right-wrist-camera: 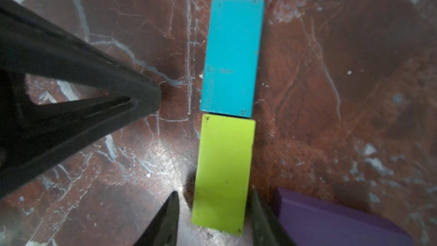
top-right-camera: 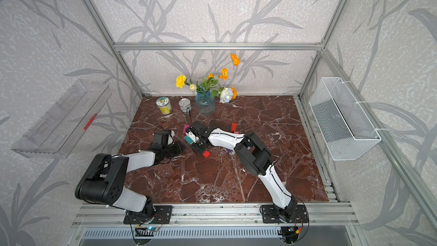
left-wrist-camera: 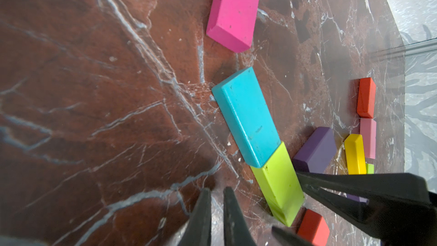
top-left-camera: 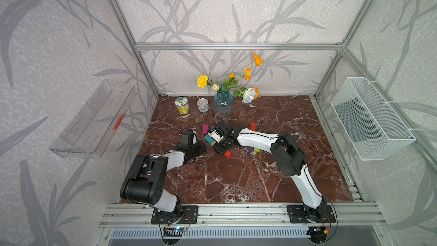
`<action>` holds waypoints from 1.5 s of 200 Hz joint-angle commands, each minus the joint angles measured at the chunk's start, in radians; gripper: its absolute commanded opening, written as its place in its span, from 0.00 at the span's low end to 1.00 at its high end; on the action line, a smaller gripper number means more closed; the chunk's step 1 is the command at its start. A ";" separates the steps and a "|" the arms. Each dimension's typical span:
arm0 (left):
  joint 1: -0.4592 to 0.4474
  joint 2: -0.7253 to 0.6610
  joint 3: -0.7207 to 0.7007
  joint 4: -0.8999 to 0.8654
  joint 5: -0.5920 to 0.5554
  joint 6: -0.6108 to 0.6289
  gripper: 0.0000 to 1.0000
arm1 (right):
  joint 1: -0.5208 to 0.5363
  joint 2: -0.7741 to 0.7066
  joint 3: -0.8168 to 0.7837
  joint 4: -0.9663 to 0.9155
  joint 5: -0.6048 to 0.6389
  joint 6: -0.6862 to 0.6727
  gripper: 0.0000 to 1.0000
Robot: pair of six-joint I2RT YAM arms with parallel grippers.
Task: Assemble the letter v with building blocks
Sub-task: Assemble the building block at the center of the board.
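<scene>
Red-brown marble covers the table (top-left-camera: 236, 181) inside a framed booth with leaf-patterned walls, and both arms reach from the near rail toward its middle. Nearest of the building blocks, a red cube (top-left-camera: 227, 154) lies alone just in front of the right arm's wrist. Past it, the left gripper (left-wrist-camera: 216, 191) hangs low over bare marble, its fingers drawn almost together with nothing between them. The right gripper (right-wrist-camera: 214, 195) stands released, its fingers on either side of the lime green block (right-wrist-camera: 224, 171) at the end away from the teal block (right-wrist-camera: 233, 55). A sliver of table shows between one finger and the lime block, so nothing is grasped. These two blocks lie flat, end to end in one straight line, and the left gripper's tip sits beside their seam without touching. A purple block (left-wrist-camera: 315, 150) lies just beside the lime one. Beyond it a yellow block (left-wrist-camera: 354, 153) and a pink block (left-wrist-camera: 368, 138) lie side by side, with a red bar (left-wrist-camera: 366, 97) just past the pink one's end. The magenta block (left-wrist-camera: 234, 10) lies apart from the teal block's far end, at a different angle. Against the far wall stand two cans (top-left-camera: 182, 105) and a blue glass vase (top-left-camera: 223, 105) of flowers.
</scene>
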 commanded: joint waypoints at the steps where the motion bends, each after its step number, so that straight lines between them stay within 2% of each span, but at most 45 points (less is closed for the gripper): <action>1: 0.006 0.009 0.007 -0.035 -0.005 0.005 0.13 | 0.006 -0.019 -0.019 -0.001 -0.019 0.033 0.54; 43: 0.005 0.006 0.006 -0.035 -0.001 0.005 0.13 | 0.005 -0.095 -0.078 0.064 -0.030 0.047 0.55; 57: 0.006 0.007 0.007 -0.029 0.009 0.005 0.12 | 0.004 -0.112 -0.088 0.063 -0.021 0.048 0.52; 90: 0.006 0.013 0.001 -0.006 0.033 -0.002 0.05 | -0.002 -0.167 -0.157 0.115 -0.016 0.075 0.35; 116: 0.006 0.012 -0.002 -0.001 0.040 -0.002 0.00 | -0.010 -0.202 -0.204 0.120 -0.029 0.098 0.17; 137: 0.006 0.006 -0.005 0.002 0.050 -0.002 0.00 | -0.013 -0.255 -0.259 0.119 -0.014 0.103 0.12; 180: -0.005 -0.007 -0.015 0.008 0.071 -0.003 0.00 | -0.037 -0.355 -0.383 0.095 0.019 0.067 0.13; 189: -0.010 -0.011 -0.018 0.006 0.073 -0.004 0.00 | -0.041 -0.369 -0.406 0.096 0.018 0.054 0.17; 211: -0.026 -0.030 -0.029 0.002 0.069 -0.011 0.00 | -0.043 -0.381 -0.444 0.108 0.004 0.024 0.33; 231: -0.047 -0.061 -0.044 -0.007 0.056 -0.017 0.00 | -0.042 -0.374 -0.454 0.127 -0.021 0.013 0.41; 300: -0.146 -0.142 -0.069 -0.048 -0.008 -0.038 0.00 | -0.037 -0.319 -0.450 0.186 -0.064 -0.007 0.48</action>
